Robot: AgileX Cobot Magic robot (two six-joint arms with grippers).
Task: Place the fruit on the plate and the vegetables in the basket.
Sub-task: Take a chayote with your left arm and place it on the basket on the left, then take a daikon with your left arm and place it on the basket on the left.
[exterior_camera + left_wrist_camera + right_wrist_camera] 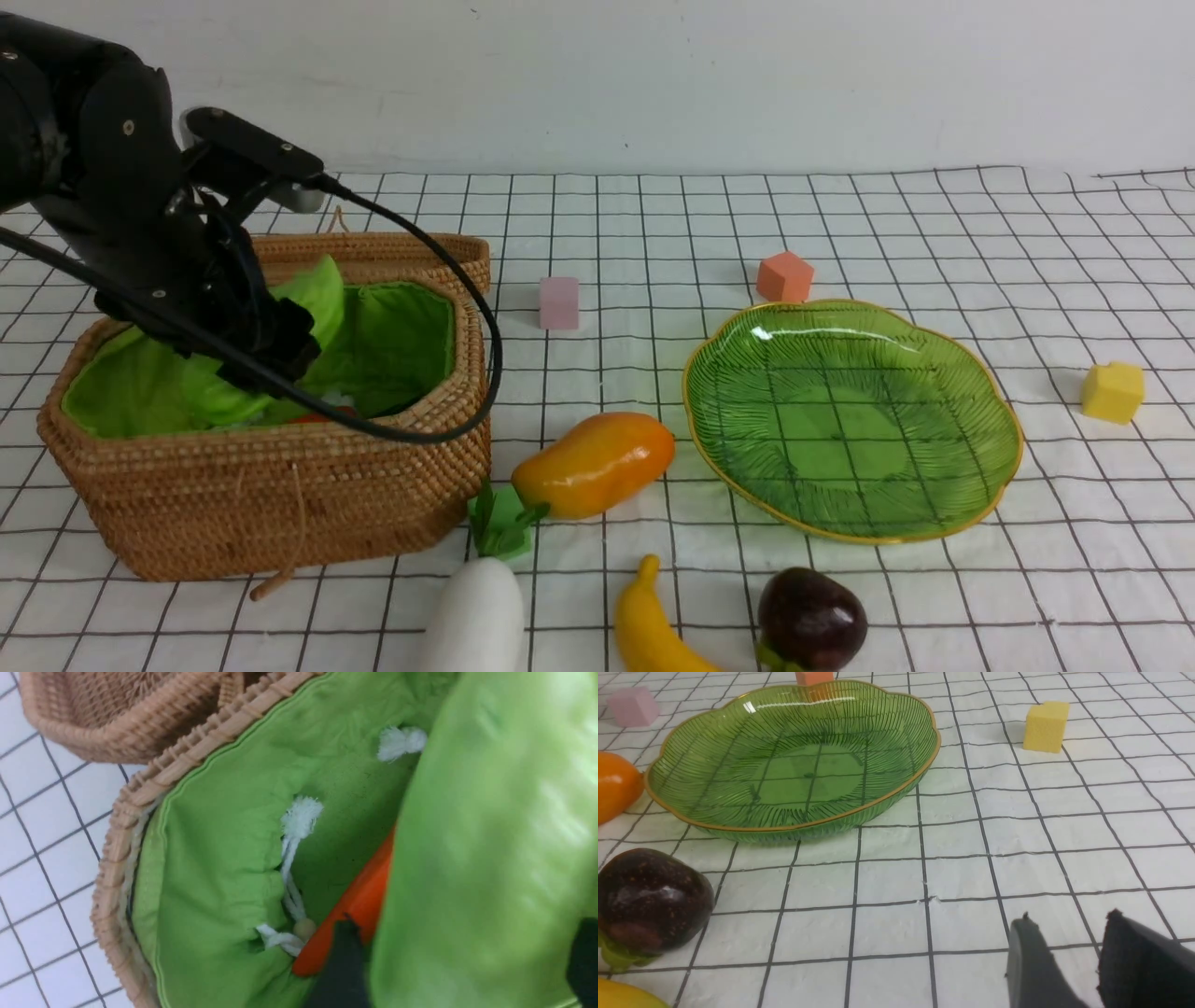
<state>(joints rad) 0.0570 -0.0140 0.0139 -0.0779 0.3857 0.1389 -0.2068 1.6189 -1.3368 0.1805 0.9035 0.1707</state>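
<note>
Nearest, on the surface (1074, 523): radish (471, 616), banana (653, 625), purple fruit (810, 618), probably slick and rigid; grasp each across its middle. Right tool (1069, 914) empty, narrowly parted. Farther, left tool (271, 357) is open around a large green item inside the basket (271, 485).

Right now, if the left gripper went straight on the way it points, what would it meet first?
The left gripper points down into the basket, open around a large green item. It would likely meet that green item first, though depth is unclear.
</note>
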